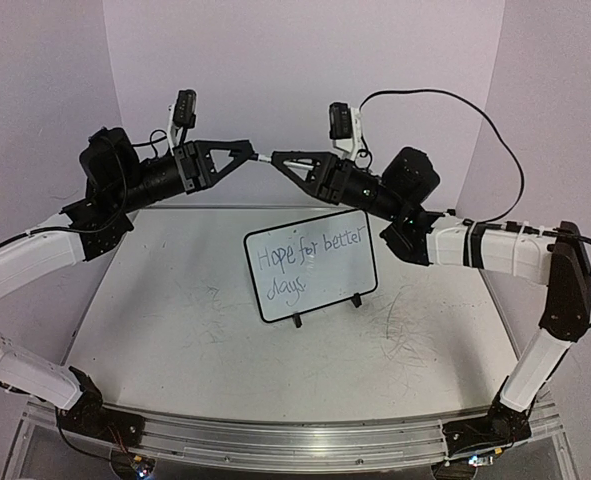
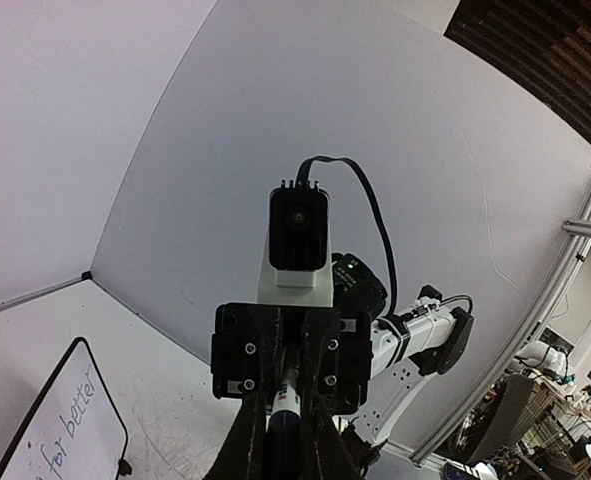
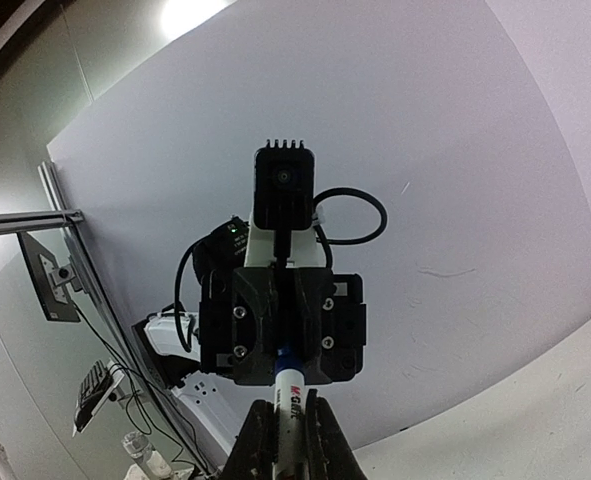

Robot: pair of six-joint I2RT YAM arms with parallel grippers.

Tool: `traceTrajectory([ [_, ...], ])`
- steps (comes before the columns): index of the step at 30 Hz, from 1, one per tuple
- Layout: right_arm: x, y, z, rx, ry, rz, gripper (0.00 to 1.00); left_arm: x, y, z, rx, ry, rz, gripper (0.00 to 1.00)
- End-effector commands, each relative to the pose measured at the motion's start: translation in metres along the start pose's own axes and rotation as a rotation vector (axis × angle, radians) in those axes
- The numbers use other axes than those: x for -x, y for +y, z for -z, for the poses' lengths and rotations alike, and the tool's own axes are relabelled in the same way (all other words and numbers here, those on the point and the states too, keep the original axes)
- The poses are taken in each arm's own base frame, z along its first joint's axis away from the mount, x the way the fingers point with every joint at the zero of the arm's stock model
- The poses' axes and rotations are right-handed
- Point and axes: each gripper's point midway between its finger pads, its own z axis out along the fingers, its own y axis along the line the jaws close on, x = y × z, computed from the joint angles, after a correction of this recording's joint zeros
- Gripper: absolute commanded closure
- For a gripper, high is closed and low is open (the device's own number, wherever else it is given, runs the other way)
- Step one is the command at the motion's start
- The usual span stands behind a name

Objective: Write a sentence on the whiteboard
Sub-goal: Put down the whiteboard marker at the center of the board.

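The whiteboard (image 1: 327, 285) stands on its two small feet in the middle of the desk (image 1: 165, 310). It is tipped back a little and its face looks to the near side. The sentence (image 1: 297, 256) is on it in thin blue writing, "Hope for better days", in two lines. So the writing looks done.

Both arms are up high, over the near part of the desk. The left gripper (image 1: 249, 152) and the right gripper (image 1: 278, 158) point at each other, tip to tip, very close. Between them is a marker (image 1: 263, 156). It lies flat in the air, and its long side runs from left to right. The left gripper is closed tight on the dark blue end. The right gripper is closed tight on the white part with red letters. The dark end may be the cap, but that is hard to tell.

The whiteboard is below the two grippers and farther back than they are, a bit to the right of where they meet. Neither gripper touches it. The right gripper is a little closer to it.

The next move most likely goes along the marker's long line, either a push together to cap it or a pull apart. For that the two grippers need to be in one straight line, or the marker may slip.
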Motion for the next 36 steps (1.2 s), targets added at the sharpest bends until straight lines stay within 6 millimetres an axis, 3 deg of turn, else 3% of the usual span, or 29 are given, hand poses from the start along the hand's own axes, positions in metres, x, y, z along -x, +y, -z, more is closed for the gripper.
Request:
traceTrajectory([
  [1,-0.049,0.037,-0.030,0.117,0.200,-0.015,1.00,-0.083,-0.013,-0.021,-0.113,0.249,0.110,1.00],
  [4,-0.046,0.041,-0.025,0.122,0.211,-0.016,1.00,-0.089,-0.009,-0.022,-0.104,0.263,0.120,1.00],
  [6,-0.041,0.030,-0.011,0.079,0.198,-0.036,1.00,-0.080,-0.011,-0.020,-0.089,0.241,0.091,1.00],
  [8,-0.033,0.016,0.011,0.016,0.168,-0.068,1.00,-0.062,0.001,-0.018,0.029,0.209,0.027,0.99],
  [10,-0.023,0.005,0.035,-0.044,0.135,-0.096,1.00,-0.044,0.011,-0.011,0.154,0.191,-0.046,0.81],
  [11,-0.019,-0.001,0.047,-0.074,0.123,-0.105,1.00,-0.039,0.015,-0.008,0.190,0.187,-0.065,0.59],
  [15,-0.010,-0.027,0.107,-0.211,0.082,-0.168,1.00,-0.017,0.021,0.004,0.254,0.129,-0.096,0.14],
  [17,-0.024,-0.054,0.147,-0.344,0.099,-0.250,1.00,-0.009,0.034,0.013,0.336,0.098,-0.103,0.02],
  [18,-0.035,-0.069,0.168,-0.411,0.121,-0.293,1.00,-0.006,0.040,0.018,0.376,0.086,-0.102,0.01],
  [20,-0.076,-0.094,0.213,-0.532,0.221,-0.432,1.00,-0.002,0.056,0.028,0.471,0.059,-0.104,0.01],
  [23,-0.137,-0.097,0.261,-0.568,0.317,-0.670,1.00,0.000,0.067,0.037,0.545,0.036,-0.114,0.01],
  [26,-0.195,-0.095,0.297,-0.658,0.434,-0.811,1.00,-0.003,0.074,0.038,0.570,0.042,-0.128,0.01],
  [29,-0.227,-0.098,0.321,-0.747,0.492,-0.855,1.00,-0.006,0.080,0.036,0.583,0.057,-0.140,0.01],
  [32,-0.251,-0.104,0.339,-0.822,0.517,-0.899,0.99,-0.009,0.084,0.034,0.589,0.066,-0.143,0.01],
  [36,-0.267,-0.120,0.365,-0.976,0.524,-0.890,0.93,-0.006,0.081,0.037,0.590,0.058,-0.152,0.01],
])
